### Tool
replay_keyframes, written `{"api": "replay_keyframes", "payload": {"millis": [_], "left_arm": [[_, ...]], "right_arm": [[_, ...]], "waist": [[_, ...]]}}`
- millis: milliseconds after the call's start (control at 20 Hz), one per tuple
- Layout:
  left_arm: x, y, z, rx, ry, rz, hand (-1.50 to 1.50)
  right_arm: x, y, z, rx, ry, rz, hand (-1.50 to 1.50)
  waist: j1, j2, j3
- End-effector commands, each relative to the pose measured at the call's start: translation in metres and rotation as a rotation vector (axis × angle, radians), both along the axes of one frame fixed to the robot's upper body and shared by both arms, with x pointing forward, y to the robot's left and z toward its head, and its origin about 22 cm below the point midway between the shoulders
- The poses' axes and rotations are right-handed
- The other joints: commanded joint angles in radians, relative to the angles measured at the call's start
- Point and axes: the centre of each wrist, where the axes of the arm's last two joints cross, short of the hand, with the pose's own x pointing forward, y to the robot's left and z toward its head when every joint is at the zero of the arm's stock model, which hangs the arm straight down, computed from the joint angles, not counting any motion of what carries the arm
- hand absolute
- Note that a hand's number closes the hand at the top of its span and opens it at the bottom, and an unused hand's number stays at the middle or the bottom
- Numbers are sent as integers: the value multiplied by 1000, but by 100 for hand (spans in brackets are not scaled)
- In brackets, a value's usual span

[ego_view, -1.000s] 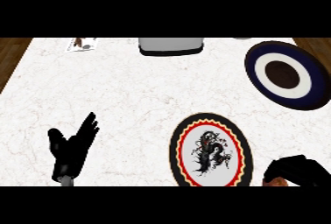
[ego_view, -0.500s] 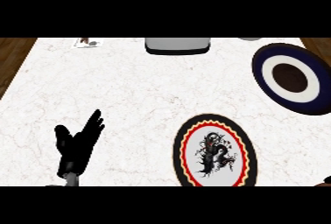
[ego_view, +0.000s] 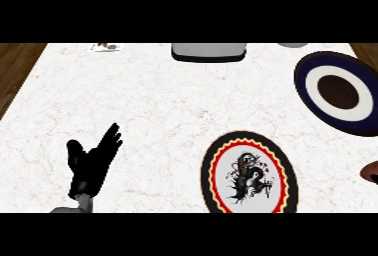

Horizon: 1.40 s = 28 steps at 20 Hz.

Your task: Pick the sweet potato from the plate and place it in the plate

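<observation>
Right hand barely shows in the head view, so its state cannot be told. Reddish-brown rounded edge at the view's right border, likely the sweet potato (ego_view: 371,172), cut off by the frame; whether it is held or lying there cannot be seen. It sits off both plates, just right of the red-rimmed dragon plate (ego_view: 211,170) and below the dark blue plate (ego_view: 306,75), which suggests mid-transfer. Neither plate carries anything. Judgement: one of them is the destination, which one is unclear. Left hand (ego_view: 88,162) rests low left on the white table (ego_view: 148,100), fingers straight and spread, holding nothing, kept well apart from the work. Grey container (ego_view: 209,51) sits at the far edge.
</observation>
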Motion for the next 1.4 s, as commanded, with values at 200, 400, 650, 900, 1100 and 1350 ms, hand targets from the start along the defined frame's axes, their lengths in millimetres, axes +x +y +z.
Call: {"api": "replay_keyframes", "payload": {"millis": [200,400,650,900,1100,1350], "left_arm": [[-1,-2,-4,-1,-23,-33,0],[4,-5,12,-9,-10,-65,0],[3,-10,-1,1,-11,-60,0],[9,-20,0,-14,-28,-72,0],[17,-26,14,-7,-41,-95,0],[15,-24,10,-6,-34,-96,0]], "right_arm": [[80,-30,-1,38,-57,-204,150],[120,-20,6,24,-45,-212,150],[134,-38,25,38,-73,-233,150],[130,-48,24,16,-75,-236,150],[124,-48,12,-240,244,-235,-150],[140,-32,10,-158,256,-106,-150]], "waist": [[34,10,2],[39,9,2],[63,22,4],[64,30,6],[99,43,6],[102,42,9]]}}
